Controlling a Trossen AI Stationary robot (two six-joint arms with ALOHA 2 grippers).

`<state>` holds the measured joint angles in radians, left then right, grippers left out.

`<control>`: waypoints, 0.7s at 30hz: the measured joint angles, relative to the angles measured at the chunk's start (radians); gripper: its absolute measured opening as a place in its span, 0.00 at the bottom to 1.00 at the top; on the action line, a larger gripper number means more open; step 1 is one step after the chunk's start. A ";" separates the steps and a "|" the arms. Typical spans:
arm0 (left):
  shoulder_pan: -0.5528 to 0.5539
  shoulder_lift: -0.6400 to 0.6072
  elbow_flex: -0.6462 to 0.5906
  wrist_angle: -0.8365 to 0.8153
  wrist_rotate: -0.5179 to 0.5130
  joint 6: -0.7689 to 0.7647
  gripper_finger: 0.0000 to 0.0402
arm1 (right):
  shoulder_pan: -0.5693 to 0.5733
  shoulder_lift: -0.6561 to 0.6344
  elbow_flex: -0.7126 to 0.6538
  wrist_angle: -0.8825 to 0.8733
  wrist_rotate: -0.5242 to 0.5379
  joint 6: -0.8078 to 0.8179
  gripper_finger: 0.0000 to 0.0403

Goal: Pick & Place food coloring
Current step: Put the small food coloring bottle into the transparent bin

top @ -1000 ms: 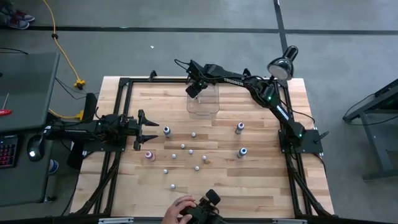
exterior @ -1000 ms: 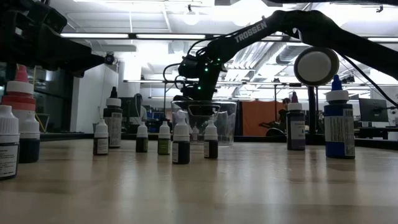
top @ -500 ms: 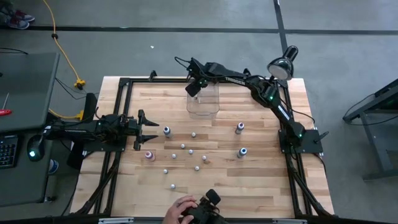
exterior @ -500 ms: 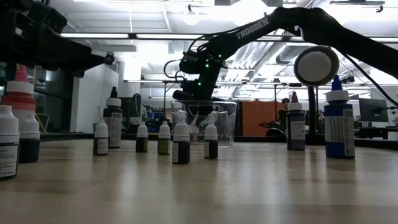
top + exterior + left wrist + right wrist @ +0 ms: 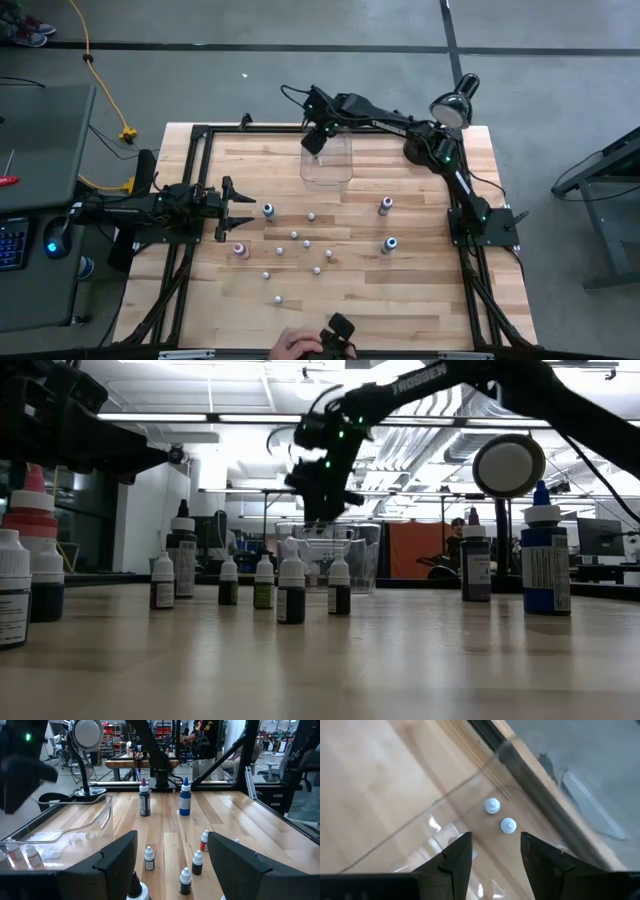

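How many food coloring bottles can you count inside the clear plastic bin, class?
2: two tiny white-capped food coloring bottles, one right beside the other, stand inside the clear rectangular plastic bin. Glare on its walls may hide more.

Two bottles [image 5: 500, 816] in bin [image 5: 327, 165]; others [image 5: 300, 240] scattered on table [image 5: 420, 290].

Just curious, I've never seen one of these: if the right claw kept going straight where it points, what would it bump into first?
Probably the clear bin below the open right gripper; two small bottles stand inside, slightly off that line.
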<state>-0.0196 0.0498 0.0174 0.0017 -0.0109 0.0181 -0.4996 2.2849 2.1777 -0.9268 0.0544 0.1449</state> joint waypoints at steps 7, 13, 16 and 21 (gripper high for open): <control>0.000 0.000 0.000 0.000 0.000 0.000 0.59 | 0.067 -0.111 0.000 -0.076 -0.047 -0.118 0.39; 0.000 0.000 0.000 0.000 0.000 0.000 0.59 | 0.135 -0.202 0.000 -0.156 -0.149 -0.127 0.39; 0.000 0.000 0.000 0.000 0.000 0.000 0.59 | 0.176 -0.239 0.001 -0.192 -0.185 -0.120 0.39; 0.000 0.000 0.000 0.000 0.000 0.000 0.59 | 0.249 -0.278 0.001 -0.265 -0.193 -0.126 0.39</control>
<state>-0.0196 0.0498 0.0174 0.0017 -0.0109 0.0185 -0.2510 2.0067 2.1784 -1.1915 -0.1387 0.0193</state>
